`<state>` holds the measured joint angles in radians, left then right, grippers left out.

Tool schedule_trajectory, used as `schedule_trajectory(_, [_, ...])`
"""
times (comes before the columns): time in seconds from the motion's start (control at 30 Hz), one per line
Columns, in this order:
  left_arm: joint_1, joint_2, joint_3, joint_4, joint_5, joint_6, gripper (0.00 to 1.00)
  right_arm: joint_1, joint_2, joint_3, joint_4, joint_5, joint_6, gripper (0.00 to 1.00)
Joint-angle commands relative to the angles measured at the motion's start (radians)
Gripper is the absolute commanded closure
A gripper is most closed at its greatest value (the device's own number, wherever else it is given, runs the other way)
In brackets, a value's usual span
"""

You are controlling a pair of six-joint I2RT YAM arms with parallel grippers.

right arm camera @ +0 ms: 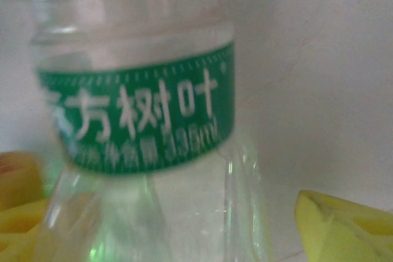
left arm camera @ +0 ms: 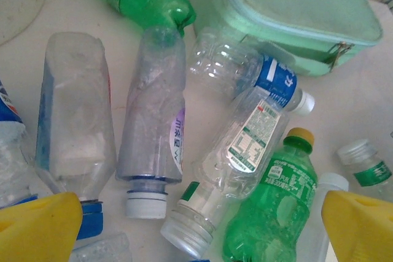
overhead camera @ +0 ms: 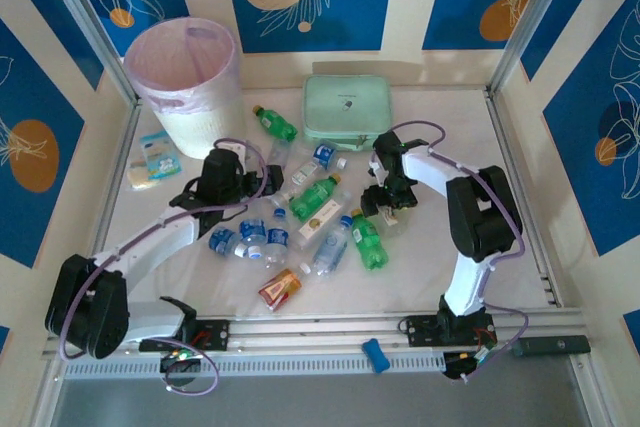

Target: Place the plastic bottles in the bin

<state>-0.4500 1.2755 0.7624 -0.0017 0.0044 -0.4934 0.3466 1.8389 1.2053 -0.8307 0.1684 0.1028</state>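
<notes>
Several plastic bottles lie scattered mid-table, among them a green one (overhead camera: 315, 195) with a yellow cap and clear ones with blue labels (overhead camera: 262, 237). The bin (overhead camera: 200, 117) stands at the back left, lined with a thin bag. My left gripper (overhead camera: 222, 179) hovers open over the pile; in its wrist view the yellow fingers (left arm camera: 40, 228) straddle a clear bottle (left arm camera: 239, 151) beside a green bottle (left arm camera: 276, 207), touching neither. My right gripper (overhead camera: 388, 202) is down at a clear bottle with a green label (right arm camera: 141, 108). That bottle sits between its fingers (right arm camera: 344, 225), with a gap on the right side.
A mint green case (overhead camera: 346, 107) lies at the back centre, close to my right arm. A bottle with a red-orange label (overhead camera: 281, 288) and a clear one with a white label (overhead camera: 320, 219) lie among the bottles. A small pale packet (overhead camera: 155, 157) rests left of the bin. Frame posts edge the table.
</notes>
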Motion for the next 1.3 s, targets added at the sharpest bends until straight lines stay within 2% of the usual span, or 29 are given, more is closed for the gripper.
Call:
schedule_trajectory(0.0, [-0.01, 0.027, 0.05, -0.022, 0.033, -0.016, 0.0, -0.004, 0.032, 0.033, -0.005, 0.01, -0.009, 0.18])
schedule_trajectory(0.13, [-0.01, 0.036, 0.054, -0.005, 0.033, -0.023, 0.0, -0.009, 0.04, 0.033, 0.01, 0.001, -0.001, 0.24])
schedule_trajectory(0.37, [-0.012, 0.046, 0.066, 0.003, 0.054, -0.034, 0.0, -0.02, 0.011, 0.03, 0.014, -0.005, 0.003, 0.42])
schedule_trajectory(0.53, [-0.027, 0.042, 0.081, 0.012, 0.089, -0.049, 0.0, -0.046, -0.081, 0.053, 0.016, -0.068, 0.052, 0.45])
schedule_trajectory(0.7, [-0.073, 0.049, 0.109, 0.051, 0.135, -0.065, 0.0, -0.084, -0.202, 0.071, 0.104, -0.19, 0.2, 0.49])
schedule_trajectory(0.97, [-0.219, 0.095, 0.123, 0.219, 0.22, -0.135, 0.0, -0.103, -0.318, -0.009, 0.389, -0.353, 0.594, 0.52])
schedule_trajectory(1.07, [-0.276, 0.119, 0.135, 0.253, 0.221, -0.147, 0.0, -0.094, -0.342, -0.052, 0.477, -0.376, 0.744, 0.54])
schedule_trajectory(1.27, [-0.325, 0.198, 0.164, 0.301, 0.252, -0.174, 0.0, -0.039, -0.405, -0.132, 0.587, -0.358, 0.891, 0.54])
